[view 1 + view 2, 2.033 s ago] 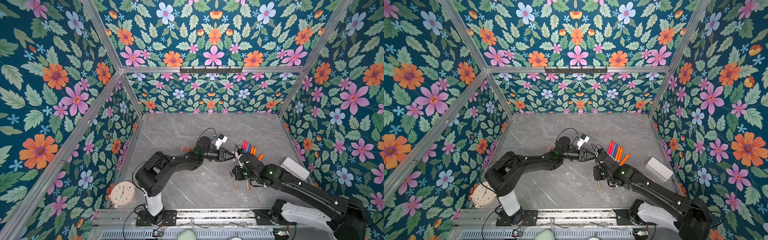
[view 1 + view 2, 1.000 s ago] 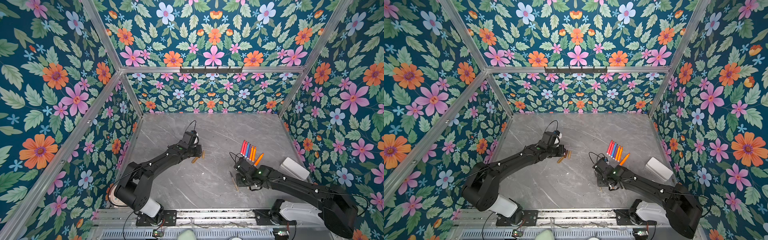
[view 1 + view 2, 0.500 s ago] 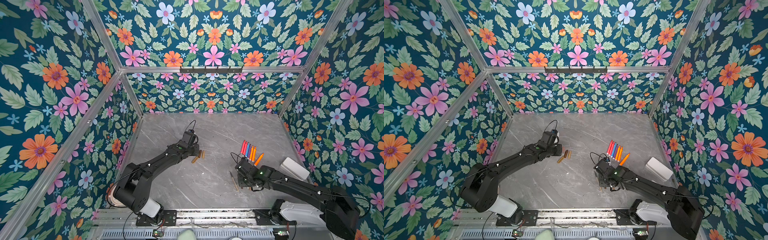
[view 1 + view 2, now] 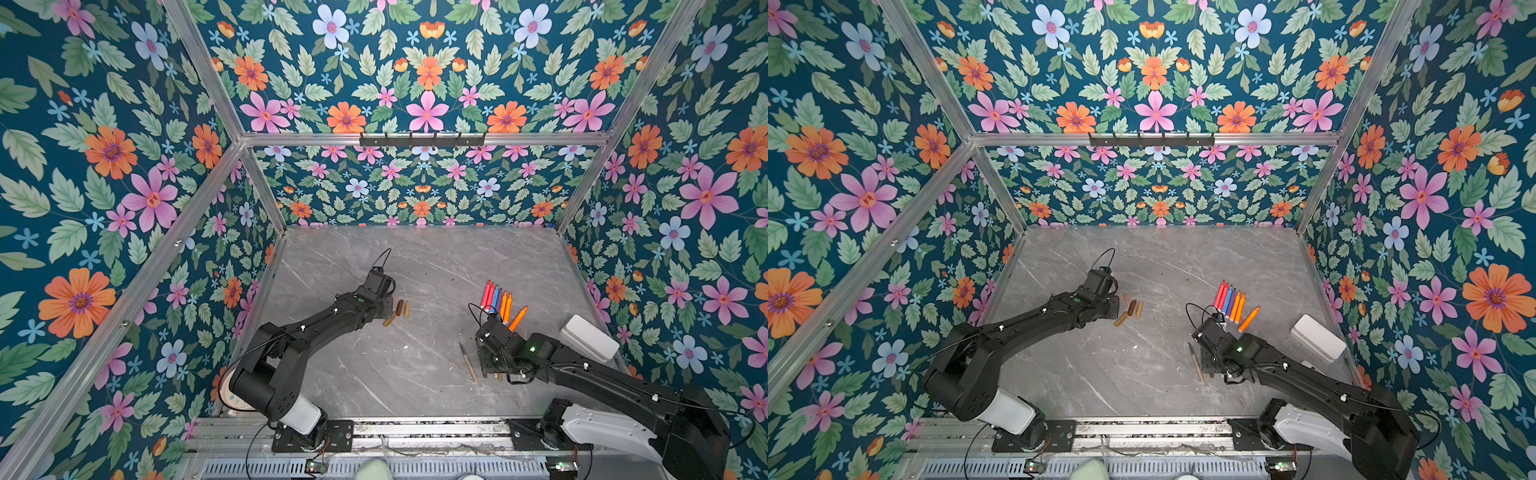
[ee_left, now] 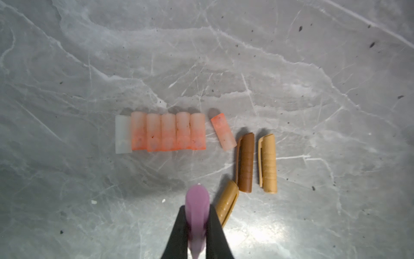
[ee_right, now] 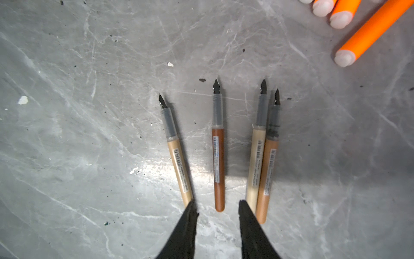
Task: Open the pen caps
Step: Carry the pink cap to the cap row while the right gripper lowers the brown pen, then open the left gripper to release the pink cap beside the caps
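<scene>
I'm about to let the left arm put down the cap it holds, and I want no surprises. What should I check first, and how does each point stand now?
1. The mauve plastic pen cap is clamped between the fingers of the left gripper: ok.
2. Bare grey marble tabletop beside it for a set-down: ok.
3. Clearance from the nearest gold clip cap: not ok, it lies partly behind a finger in the wrist view.
4. The right gripper is open and empty: ok.
5. Right fingers clear of the four uncapped brown and tan pens: cannot tell, two pen ends vanish behind them.
</scene>
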`<action>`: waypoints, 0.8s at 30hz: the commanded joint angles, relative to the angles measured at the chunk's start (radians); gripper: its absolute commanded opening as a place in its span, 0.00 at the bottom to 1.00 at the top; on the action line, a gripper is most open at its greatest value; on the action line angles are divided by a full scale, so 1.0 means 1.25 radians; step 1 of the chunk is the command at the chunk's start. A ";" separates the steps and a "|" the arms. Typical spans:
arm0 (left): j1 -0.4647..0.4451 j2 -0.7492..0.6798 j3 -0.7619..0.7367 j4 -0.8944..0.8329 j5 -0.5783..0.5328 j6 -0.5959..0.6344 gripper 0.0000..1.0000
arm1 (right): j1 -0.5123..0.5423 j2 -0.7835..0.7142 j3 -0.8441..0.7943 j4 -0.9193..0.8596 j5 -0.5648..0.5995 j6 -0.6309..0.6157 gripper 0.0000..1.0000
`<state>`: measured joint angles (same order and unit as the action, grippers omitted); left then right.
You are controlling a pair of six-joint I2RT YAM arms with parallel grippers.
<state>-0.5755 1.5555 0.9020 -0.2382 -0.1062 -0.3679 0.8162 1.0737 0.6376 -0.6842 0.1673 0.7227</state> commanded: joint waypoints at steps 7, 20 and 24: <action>0.000 0.018 -0.027 0.008 -0.005 -0.011 0.25 | 0.001 -0.013 -0.011 -0.008 0.017 -0.003 0.33; -0.001 0.006 -0.027 0.017 0.013 -0.014 0.35 | 0.001 -0.010 -0.003 -0.009 0.017 -0.002 0.33; -0.001 -0.006 -0.030 0.028 0.020 -0.015 0.36 | 0.000 -0.009 -0.002 -0.009 0.017 -0.002 0.33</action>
<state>-0.5762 1.5566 0.8669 -0.2234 -0.0895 -0.3870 0.8150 1.0634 0.6300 -0.6857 0.1677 0.7227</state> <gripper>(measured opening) 0.354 0.330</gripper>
